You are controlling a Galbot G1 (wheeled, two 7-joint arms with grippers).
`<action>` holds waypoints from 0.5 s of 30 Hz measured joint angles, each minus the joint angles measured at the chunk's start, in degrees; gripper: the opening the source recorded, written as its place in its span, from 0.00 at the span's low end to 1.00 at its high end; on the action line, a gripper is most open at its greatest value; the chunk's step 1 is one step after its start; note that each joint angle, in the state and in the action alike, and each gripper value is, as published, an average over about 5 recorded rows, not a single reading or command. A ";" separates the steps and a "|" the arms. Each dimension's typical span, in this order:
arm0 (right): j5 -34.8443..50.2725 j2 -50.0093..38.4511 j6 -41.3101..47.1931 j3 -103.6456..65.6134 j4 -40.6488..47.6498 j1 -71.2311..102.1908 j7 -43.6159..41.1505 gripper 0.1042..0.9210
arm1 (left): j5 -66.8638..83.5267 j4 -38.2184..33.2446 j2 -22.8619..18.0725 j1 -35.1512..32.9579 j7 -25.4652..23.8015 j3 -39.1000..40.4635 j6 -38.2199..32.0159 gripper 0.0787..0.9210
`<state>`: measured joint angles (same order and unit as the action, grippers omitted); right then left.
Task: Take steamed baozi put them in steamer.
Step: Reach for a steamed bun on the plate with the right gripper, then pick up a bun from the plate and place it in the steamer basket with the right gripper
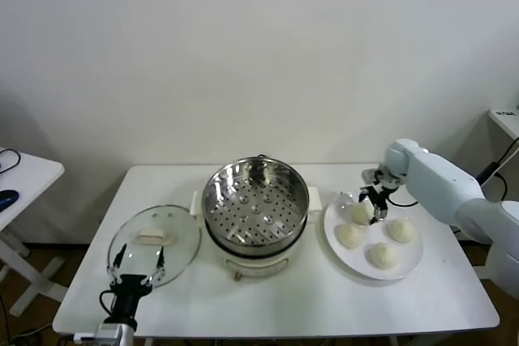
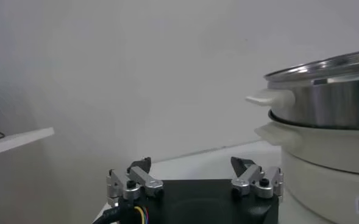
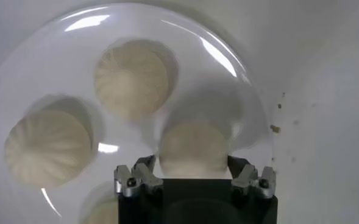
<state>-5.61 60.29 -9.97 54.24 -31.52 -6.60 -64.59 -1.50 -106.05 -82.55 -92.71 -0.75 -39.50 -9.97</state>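
We see the L gripper idle w/ fingers spread wide, empty, by the glass lid. Steamer sits upright mid-table, mouth up, tray bare. On the white plate, four baozi; R gripper straddles the rear-left baozi, jaws partly closed beside it; we can't tell if they grip.

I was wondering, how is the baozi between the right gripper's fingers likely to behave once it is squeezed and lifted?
The baozi looks like soft dough, so it probably dents under the right gripper. Its domed top may let the fingers slip. It sits flat on the plate, so rolling seems unlikely.
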 measured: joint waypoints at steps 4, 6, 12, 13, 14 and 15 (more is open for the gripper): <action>-0.36 0.07 -0.16 -0.41 0.12 0.22 0.07 0.76 | -0.01 -0.05 -0.05 -0.24 0.01 -0.10 -0.10 0.88; -0.47 0.08 -0.24 -0.62 0.14 0.28 0.15 0.75 | 0.00 -0.07 -0.06 -0.39 0.02 -0.21 -0.17 0.88; -0.54 -0.05 -0.45 -1.10 -0.29 0.07 0.30 0.73 | 0.04 -0.21 -0.06 -0.73 0.06 -0.48 -0.32 0.88; -0.50 -0.14 -0.48 -1.12 -0.45 -0.04 0.30 0.73 | 0.05 -0.24 -0.06 -0.76 0.07 -0.50 -0.33 0.88; -0.44 -0.26 -0.52 -1.12 -0.65 -0.19 0.31 0.73 | 0.05 -0.28 -0.06 -0.79 0.08 -0.52 -0.34 0.88; -0.34 -0.40 -0.56 -1.09 -0.89 -0.36 0.31 0.73 | 0.05 -0.32 -0.07 -0.82 0.09 -0.55 -0.35 0.88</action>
<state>-5.95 59.88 -10.54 53.16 -32.41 -6.96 -64.29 -1.45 -106.37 -82.62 -93.53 -0.66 -40.05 -10.32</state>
